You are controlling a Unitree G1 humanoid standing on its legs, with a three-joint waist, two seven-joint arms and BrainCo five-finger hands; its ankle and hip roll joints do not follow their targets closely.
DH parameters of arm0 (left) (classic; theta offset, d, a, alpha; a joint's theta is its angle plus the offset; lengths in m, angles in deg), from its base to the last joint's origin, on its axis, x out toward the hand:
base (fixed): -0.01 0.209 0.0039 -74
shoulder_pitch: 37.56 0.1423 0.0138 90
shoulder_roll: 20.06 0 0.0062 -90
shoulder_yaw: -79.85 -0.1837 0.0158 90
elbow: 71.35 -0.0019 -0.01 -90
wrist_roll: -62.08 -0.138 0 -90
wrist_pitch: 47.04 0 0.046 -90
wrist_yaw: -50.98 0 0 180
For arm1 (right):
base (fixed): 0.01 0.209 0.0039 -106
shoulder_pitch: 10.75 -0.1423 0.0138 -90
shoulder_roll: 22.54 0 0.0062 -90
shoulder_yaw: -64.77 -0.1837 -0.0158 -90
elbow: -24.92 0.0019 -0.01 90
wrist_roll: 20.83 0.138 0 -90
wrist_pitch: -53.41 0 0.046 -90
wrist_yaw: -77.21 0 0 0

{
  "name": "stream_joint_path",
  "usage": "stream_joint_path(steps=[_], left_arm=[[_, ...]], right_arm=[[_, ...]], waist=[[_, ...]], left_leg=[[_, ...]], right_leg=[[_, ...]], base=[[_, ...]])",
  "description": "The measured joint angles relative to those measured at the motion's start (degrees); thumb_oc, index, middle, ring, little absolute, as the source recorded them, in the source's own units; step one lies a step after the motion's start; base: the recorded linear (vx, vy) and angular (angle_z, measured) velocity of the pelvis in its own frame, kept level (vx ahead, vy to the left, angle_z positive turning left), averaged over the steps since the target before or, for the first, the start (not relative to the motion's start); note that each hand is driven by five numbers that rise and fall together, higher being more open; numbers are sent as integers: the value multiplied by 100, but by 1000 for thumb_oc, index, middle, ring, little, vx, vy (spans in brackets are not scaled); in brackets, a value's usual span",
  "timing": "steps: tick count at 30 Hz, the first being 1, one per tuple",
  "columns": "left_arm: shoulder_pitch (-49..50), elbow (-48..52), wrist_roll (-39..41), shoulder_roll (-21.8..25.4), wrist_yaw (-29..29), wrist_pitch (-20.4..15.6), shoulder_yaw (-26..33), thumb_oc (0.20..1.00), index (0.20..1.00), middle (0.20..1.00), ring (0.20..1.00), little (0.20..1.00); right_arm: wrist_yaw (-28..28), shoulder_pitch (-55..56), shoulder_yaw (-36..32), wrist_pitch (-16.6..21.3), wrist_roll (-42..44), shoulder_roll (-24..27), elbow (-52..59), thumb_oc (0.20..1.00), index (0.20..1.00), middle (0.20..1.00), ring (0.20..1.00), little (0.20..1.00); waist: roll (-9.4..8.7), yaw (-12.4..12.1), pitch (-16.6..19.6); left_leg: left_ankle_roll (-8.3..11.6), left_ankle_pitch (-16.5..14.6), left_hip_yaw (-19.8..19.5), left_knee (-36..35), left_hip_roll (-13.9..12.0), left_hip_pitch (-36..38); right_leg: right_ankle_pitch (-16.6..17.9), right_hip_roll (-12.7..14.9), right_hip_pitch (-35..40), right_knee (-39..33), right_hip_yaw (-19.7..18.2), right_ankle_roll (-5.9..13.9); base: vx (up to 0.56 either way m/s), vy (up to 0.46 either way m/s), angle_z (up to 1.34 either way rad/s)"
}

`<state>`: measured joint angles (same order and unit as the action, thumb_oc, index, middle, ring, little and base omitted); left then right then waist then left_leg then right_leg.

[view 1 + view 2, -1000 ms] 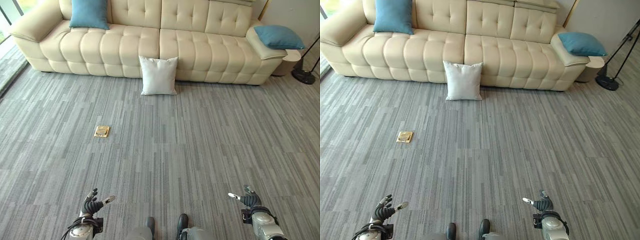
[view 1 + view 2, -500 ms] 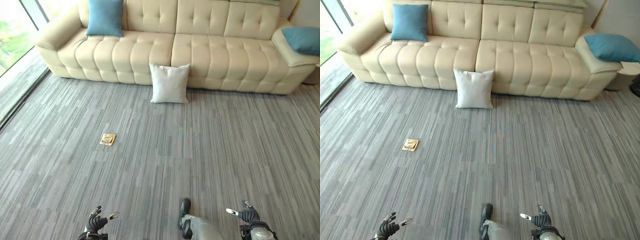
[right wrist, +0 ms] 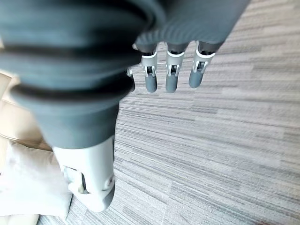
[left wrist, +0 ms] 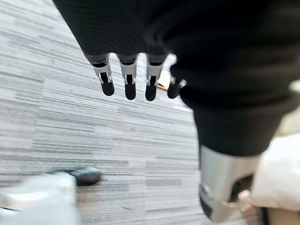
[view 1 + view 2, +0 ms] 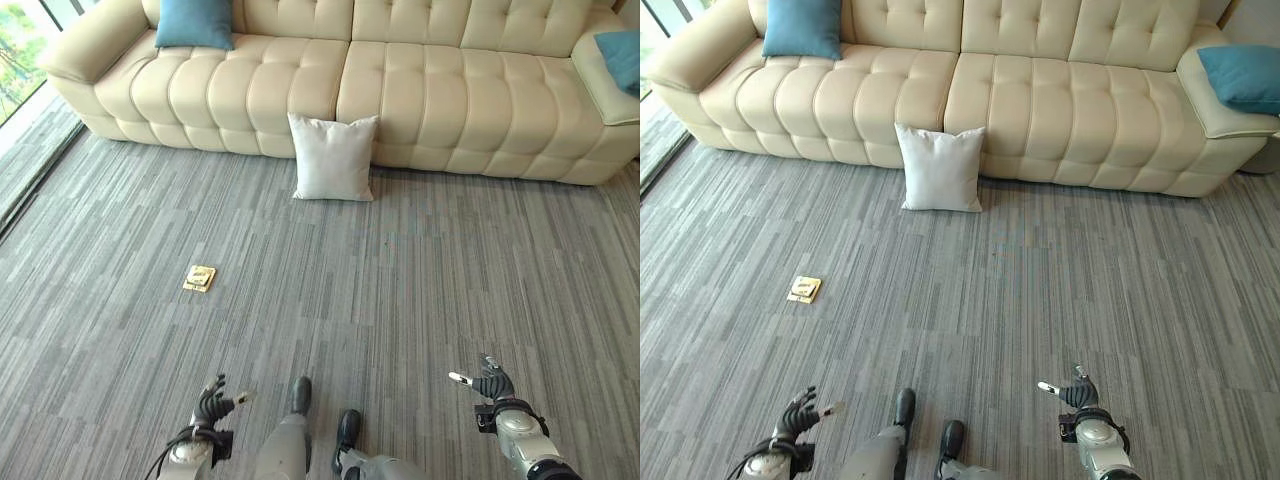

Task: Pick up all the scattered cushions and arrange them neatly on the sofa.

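Note:
A white cushion (image 5: 333, 157) stands on the grey carpet, leaning against the front of the cream sofa (image 5: 420, 90). One blue cushion (image 5: 194, 22) rests upright on the sofa's left seat. Another blue cushion (image 5: 1244, 77) lies on the sofa's right armrest. My left hand (image 5: 211, 404) hangs low at the lower left, open and holding nothing, far from every cushion. My right hand (image 5: 489, 384) hangs at the lower right, open too with nothing in it; its fingers (image 3: 170, 75) point at bare carpet. In the right wrist view the white cushion (image 3: 28, 185) is at the edge.
A small brass floor socket plate (image 5: 199, 277) lies in the carpet left of centre. A glass wall with a floor track (image 5: 25, 165) runs along the left side. Wide open carpet lies between me and the sofa.
The camera has shifted: the sofa and white cushion now sit closer in the picture. Both hands remain low and open, holding nothing.

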<state>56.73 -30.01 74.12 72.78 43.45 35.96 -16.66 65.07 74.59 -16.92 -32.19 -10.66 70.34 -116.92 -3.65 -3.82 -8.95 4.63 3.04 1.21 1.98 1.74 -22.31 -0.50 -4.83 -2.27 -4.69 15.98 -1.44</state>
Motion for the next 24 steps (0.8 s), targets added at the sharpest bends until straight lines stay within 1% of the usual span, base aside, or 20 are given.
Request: stream_joint_path(steps=[2, 3, 4, 5, 6, 7, 8, 10, 11, 12, 13, 14, 16, 17, 18, 19, 20, 21, 23, 24], left_arm=[[-8, 2, -55, 14, -13, 9, 34, 1000, 1000, 1000, 1000, 1000], [2, 19, -116, 22, -19, 11, 34, 1000, 1000, 1000, 1000, 1000], [67, 45, -177, 18, -23, 11, 32, 1000, 1000, 1000, 1000, 1000], [128, 42, -195, 16, -23, 21, 35, 1000, 1000, 1000, 1000, 1000], [277, 25, -195, 21, -19, 17, 62, 1000, 1000, 1000, 1000, 1000], [219, 44, -196, 88, -20, 18, 48, 1000, 1000, 1000, 1000, 1000], [157, 67, -196, 137, -7, 24, 48, 1000, 1000, 1000, 1000, 1000], [109, 148, -196, 228, 12, 19, 53, 1000, 1000, 1000, 1000, 1000], [90, 177, -196, 289, 23, 24, 54, 1000, 1000, 1000, 1000, 1000], [35, 181, -197, 398, 30, 37, 62, 1000, 1000, 1000, 1000, 1000], [-5, 181, -197, 473, 22, 31, 114, 1000, 1000, 1000, 1000, 1000], [6, 190, -198, 535, 12, 26, 185, 1000, 1000, 1000, 1000, 1000], [-59, 173, -201, 580, 4, 59, 222, 1000, 1000, 1000, 1000, 1000], [-72, 40, -202, 509, 16, 66, 214, 1000, 1000, 1000, 1000, 1000], [-43, -125, -203, 441, 14, 61, 214, 1000, 1000, 1000, 1000, 1000], [-65, -335, -202, 348, -16, 81, 220, 1000, 1000, 1000, 1000, 1000], [4, -328, -207, 316, 8, 94, 190, 1000, 1000, 1000, 1000, 1000], [67, -336, -207, 291, 6, 94, 208, 1000, 1000, 1000, 1000, 1000], [91, -404, -208, 238, -16, 98, 229, 1000, 1000, 1000, 1000, 1000], [83, -422, -208, 240, -22, 100, 222, 1000, 1000, 1000, 1000, 1000]], right_arm=[[-3, -6, -4, -10, 0, -27, -78, 1000, 1000, 1000, 1000, 1000], [-4, 23, -12, -10, -1, -34, -78, 1000, 1000, 1000, 1000, 1000], [-4, 25, -14, -7, -3, -38, -63, 1000, 1000, 1000, 1000, 1000], [-4, 28, -16, 6, -4, -42, -47, 1000, 1000, 1000, 1000, 1000], [4, 79, -55, 12, -6, -75, -49, 1000, 1000, 1000, 1000, 1000], [24, 189, -34, 7, -7, -125, -38, 1000, 1000, 1000, 1000, 1000], [42, 235, -36, -17, -9, -149, -15, 1000, 1000, 1000, 1000, 1000], [72, 350, -53, -44, -12, -180, 124, 1000, 1000, 1000, 1000, 1000], [99, 387, -27, -67, -15, -191, 199, 1000, 1000, 1000, 1000, 1000], [110, 411, -3, -89, -17, -233, 328, 1000, 1000, 1000, 1000, 1000], [124, 380, -7, -101, -16, -295, 384, 1000, 1000, 1000, 1000, 1000], [129, 385, -3, -101, -16, -356, 404, 1000, 1000, 1000, 1000, 1000], [162, 374, 9, -101, -14, -501, 540, 1000, 1000, 1000, 1000, 1000], [185, 345, 22, -107, -14, -526, 553, 1000, 1000, 1000, 1000, 1000], [186, 355, 63, -106, -13, -528, 570, 1000, 1000, 1000, 1000, 1000], [194, 248, 200, -100, -17, -463, 617, 1000, 1000, 1000, 1000, 1000], [195, 323, 236, -116, -17, -475, 611, 1000, 1000, 1000, 1000, 1000], [193, 454, 241, -119, -17, -473, 610, 1000, 1000, 1000, 1000, 1000], [180, 604, 237, -142, -25, -462, 534, 1000, 1000, 1000, 1000, 1000], [180, 626, 235, -176, -25, -464, 481, 1000, 1000, 1000, 1000, 1000]], waist=[[11, -71, -5], [9, -124, -2], [23, -191, 5], [34, -192, 10], [145, -144, 82], [-25, -91, 133], [-107, -93, 140], [-178, -94, 176], [-223, -83, 204], [-255, -80, 211], [-295, -96, 230], [-330, -112, 276], [-346, -76, 291], [-226, -57, 236], [-176, 5, 208], [-136, 75, 151], [-152, 213, 94], [-185, 231, 83], [-182, 318, 80], [-181, 348, 89]], left_leg=[[-84, 136, 194, -16, 16, -136], [-243, 250, 253, -35, -15, -99], [-367, 381, 254, -102, -39, 8], [-376, 378, 241, -123, -38, 210], [-827, 634, 264, -67, -87, 487], [-881, 509, 277, -16, 43, 601], [-946, 340, 316, 0, 108, 698], [-1009, 178, 355, 116, 188, 891], [-1055, -1, 394, 200, 243, 953], [-1111, -179, 407, 387, 270, 947], [-1145, -163, 512, 396, 289, 1020], [-1026, -253, 539, 392, 306, 1084], [-1093, -523, 327, 324, 406, 1214], [-1103, -530, 243, 227, 371, 1384], [-1155, -600, 246, 161, 377, 1533], [-1237, -778, 261, 308, 366, 1564], [-1229, -919, 240, 339, 434, 1765], [-1200, -1145, 202, 429, 495, 1946], [-1120, -1554, -18, 687, 570, 2156], [-1112, -1639, -118, 692, 578, 2285]], right_leg=[[-182, -71, 174, 1, -56, 13], [-125, -100, 261, 16, -82, -78], [-161, -131, 390, 33, -210, -22], [-247, -127, 598, 35, -310, 97], [-620, -127, 741, 446, -373, 300], [-762, 39, 744, 659, -405, 378], [-817, 141, 710, 871, -502, 409], [-1182, 435, 529, 1742, -524, 649], [-1102, 638, 421, 2097, -550, 704], [-1174, 771, 109, 2922, -745, 834], [-1224, 946, -187, 3628, -651, 931], [-1228, 1064, -280, 3646, -651, 983], [-1333, 1336, -640, 3303, -677, 1004], [-1315, 1332, -926, 2825, -672, 931], [-1034, 1316, -1242, 2328, -626, 951], [-559, 1336, -1724, 1862, -528, 1046], [-125, 1332, -2076, 1213, -463, 1091], [130, 1315, -2301, 909, -437, 1047], [254, 1318, -2421, 636, -101, 1107], [271, 1300, -2423, 658, 11, 1077]], base=[[285, 147, -3], [351, 211, -34], [357, 211, -53], [451, 267, -61], [404, 241, -35], [403, 241, -22], [283, 183, -6], [223, 213, -18], [140, 167, -18], [130, 98, -11], [146, 72, -6], [343, 133, -12], [425, 120, -4], [384, 61, 3], [453, 44, 1], [477, 1, 10], [632, -36, 20], [643, -70, 25], [510, -93, 47], [438, -101, 87]])
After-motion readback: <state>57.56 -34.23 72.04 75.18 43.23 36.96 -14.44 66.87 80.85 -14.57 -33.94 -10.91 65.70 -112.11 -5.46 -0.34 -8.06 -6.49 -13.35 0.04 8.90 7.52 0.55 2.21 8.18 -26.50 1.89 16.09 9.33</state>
